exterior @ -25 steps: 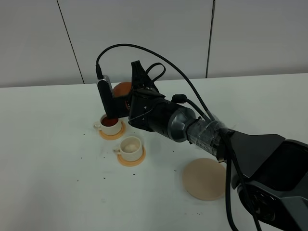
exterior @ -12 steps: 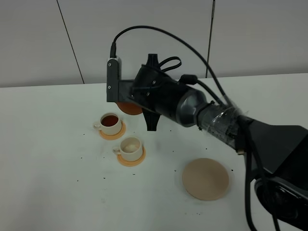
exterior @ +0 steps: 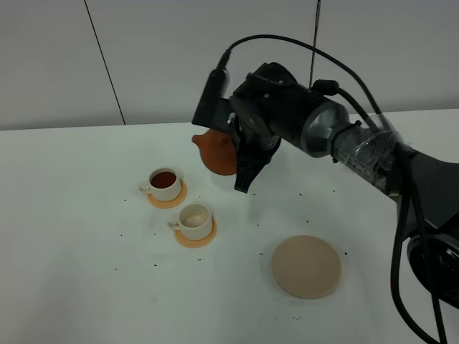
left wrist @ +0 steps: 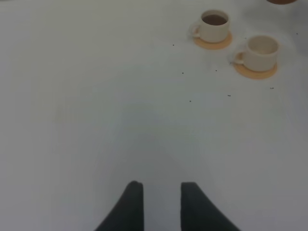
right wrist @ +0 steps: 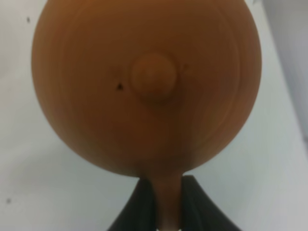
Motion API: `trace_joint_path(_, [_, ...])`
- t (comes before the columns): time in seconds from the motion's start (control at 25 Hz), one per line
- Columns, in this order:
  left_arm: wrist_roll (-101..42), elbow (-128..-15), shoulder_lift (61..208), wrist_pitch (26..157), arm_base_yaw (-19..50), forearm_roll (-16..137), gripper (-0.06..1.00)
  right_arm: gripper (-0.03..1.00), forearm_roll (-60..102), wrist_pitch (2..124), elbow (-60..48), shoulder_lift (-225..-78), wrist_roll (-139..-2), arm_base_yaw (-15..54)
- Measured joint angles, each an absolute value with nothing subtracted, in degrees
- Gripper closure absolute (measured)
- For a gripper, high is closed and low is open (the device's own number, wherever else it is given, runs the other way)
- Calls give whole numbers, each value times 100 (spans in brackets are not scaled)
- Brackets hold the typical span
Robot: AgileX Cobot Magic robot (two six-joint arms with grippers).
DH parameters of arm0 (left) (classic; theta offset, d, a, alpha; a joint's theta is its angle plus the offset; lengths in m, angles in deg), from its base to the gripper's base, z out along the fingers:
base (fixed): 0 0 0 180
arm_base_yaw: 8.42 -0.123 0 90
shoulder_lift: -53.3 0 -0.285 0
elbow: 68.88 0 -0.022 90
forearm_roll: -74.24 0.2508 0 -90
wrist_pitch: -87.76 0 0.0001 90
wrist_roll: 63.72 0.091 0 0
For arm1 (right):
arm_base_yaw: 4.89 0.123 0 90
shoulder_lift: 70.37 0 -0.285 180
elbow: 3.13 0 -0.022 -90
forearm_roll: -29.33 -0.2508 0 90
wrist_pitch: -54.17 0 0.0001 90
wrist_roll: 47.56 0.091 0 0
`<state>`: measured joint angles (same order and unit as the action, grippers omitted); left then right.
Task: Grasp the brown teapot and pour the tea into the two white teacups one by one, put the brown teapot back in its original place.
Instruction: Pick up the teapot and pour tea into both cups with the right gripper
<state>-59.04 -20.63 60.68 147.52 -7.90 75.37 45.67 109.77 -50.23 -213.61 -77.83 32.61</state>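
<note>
As I read the feeds, the right hand point(right wrist: 167, 191) is clamped on the loop handle of the brown teapot point(exterior: 214, 152), which sits just ahead of it, lifted off the worktop point(exterior: 72, 251) near the two white teacups point(exterior: 166, 184).

R arm: stretched out, wrist raised, just right of brown teapot point(exterior: 214, 152).
R gripper point(right wrist: 168, 199): jaws clamped on teapot's handle, carrying it in the air.
L gripper point(left wrist: 161, 195): well apart from teapot, fingers slightly apart, holding nothing.
</note>
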Motion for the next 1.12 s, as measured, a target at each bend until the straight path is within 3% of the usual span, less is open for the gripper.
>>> trace_joint_path(0.76, [-5904,-2063,6068,14752,-790,7537,69,87,4152,11426,-5054,-21760,-8371,3209])
trace_joint_path(1.12, [-5904,-2063,6068,14752,-790,7537,69,87,4270,12390,-6083,-21760,-8565,3205])
